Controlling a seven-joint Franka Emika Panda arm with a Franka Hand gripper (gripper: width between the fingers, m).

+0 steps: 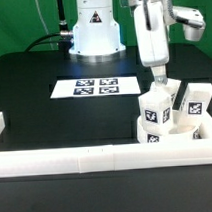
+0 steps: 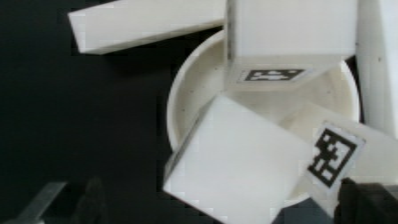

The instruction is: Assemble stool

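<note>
Exterior view: the stool's round seat (image 1: 173, 138) lies on the black bench (image 1: 34, 97) at that view's right, against the long white rail (image 1: 66, 159), with three tagged legs on or beside it, one (image 1: 157, 109) upright directly beneath the jaws (image 1: 160, 80), which stand apart and clamp nothing. The parts look like stiff, light, smooth plastic, so a leg is probably best pinched across its flat sides, since the slick faces could slip. Count: one seat (image 2: 196, 100), three legs, one rail, one marker board (image 1: 95, 87).
</note>
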